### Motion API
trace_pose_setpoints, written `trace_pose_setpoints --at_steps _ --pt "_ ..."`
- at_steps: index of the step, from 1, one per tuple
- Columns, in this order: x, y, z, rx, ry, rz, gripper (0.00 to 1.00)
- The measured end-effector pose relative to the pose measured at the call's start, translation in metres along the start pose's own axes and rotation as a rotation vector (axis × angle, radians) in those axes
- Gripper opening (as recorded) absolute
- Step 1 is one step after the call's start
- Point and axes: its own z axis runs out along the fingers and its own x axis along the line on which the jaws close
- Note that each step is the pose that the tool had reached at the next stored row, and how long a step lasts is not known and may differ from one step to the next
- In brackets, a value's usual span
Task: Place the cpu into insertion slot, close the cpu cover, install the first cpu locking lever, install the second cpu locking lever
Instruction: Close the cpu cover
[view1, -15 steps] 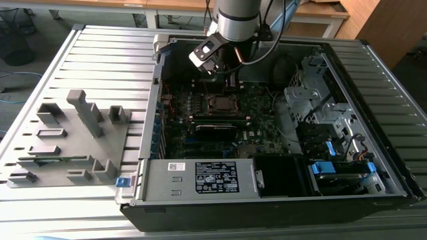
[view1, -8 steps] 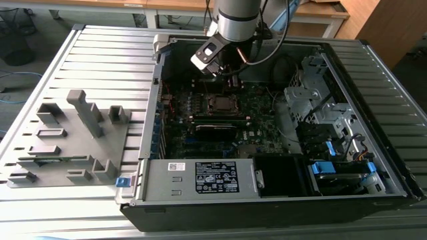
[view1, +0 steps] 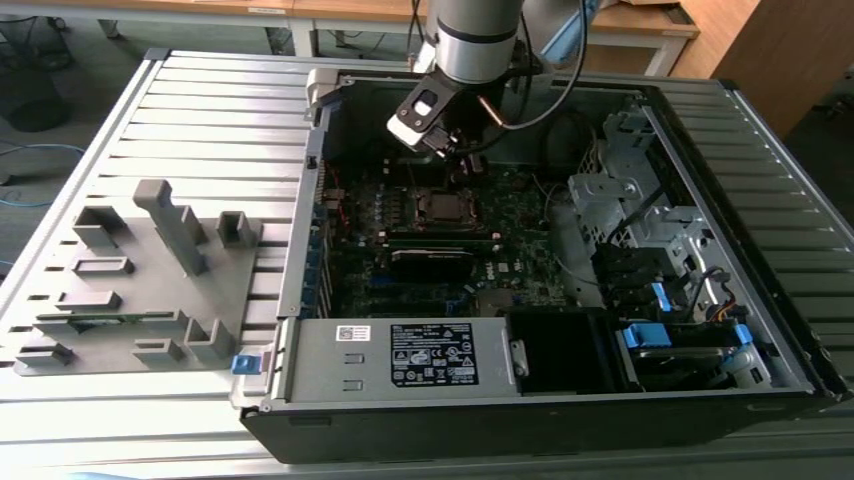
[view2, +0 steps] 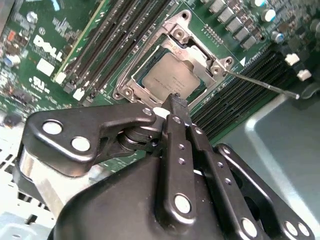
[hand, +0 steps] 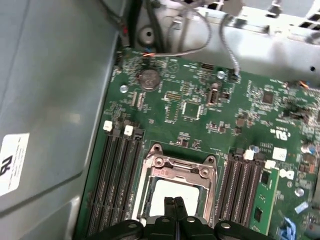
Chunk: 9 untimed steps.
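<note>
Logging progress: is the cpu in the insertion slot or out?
In: the cpu lies flat inside the insertion slot, its silvery face framed by the slot's metal rim.

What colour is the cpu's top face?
Silvery-grey metal. The cpu shows best in the second wrist view.

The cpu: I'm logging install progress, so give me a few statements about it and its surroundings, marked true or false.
1. The cpu lies in the insertion slot. True.
2. The gripper holds the cpu. False: its fingers are shut on nothing, near the cpu cover edge.
3. The cpu cover lies down around the cpu. True.
4. The grey fixture stands on the exterior view's right of the computer case. False: it is on the left.
</note>
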Motion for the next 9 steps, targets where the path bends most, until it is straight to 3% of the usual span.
trace_pose_setpoints --at_steps 9 --pt "0.0000 0.0000 0.0003 0.0010 0.0060 -0.150 0.11"
